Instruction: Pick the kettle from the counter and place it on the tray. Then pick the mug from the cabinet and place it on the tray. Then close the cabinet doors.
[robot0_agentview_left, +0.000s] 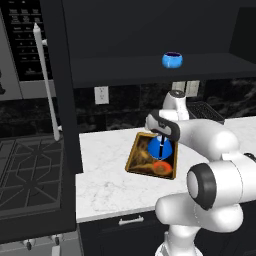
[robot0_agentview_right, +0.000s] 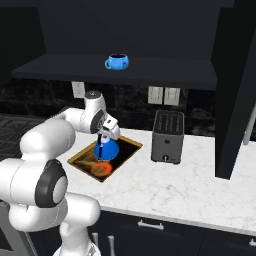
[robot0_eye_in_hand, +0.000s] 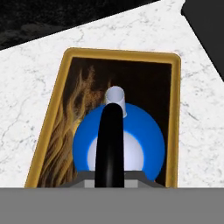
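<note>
Blue cone-shaped kettle (robot0_eye_in_hand: 118, 144) with my fingers (robot0_eye_in_hand: 111, 175) pinching its black arched handle, above the golden-rimmed tray (robot0_eye_in_hand: 177, 113) on marble tabletop (robot0_eye_in_hand: 201, 109).

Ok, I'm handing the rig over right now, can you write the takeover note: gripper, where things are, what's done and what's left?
Gripper: shut on the kettle's black handle, directly above the tray.
Kettle: upright inside the tray, over its painted picture; whether its base already rests on the tray floor I cannot tell.
Mug: on the cabinet shelf, untouched.
Cabinet doors: both open.
Toaster: on the counter right of the tray; keep clear.
Done: kettle brought over the tray.
Left: release kettle, fetch mug onto tray, close both doors.
</note>
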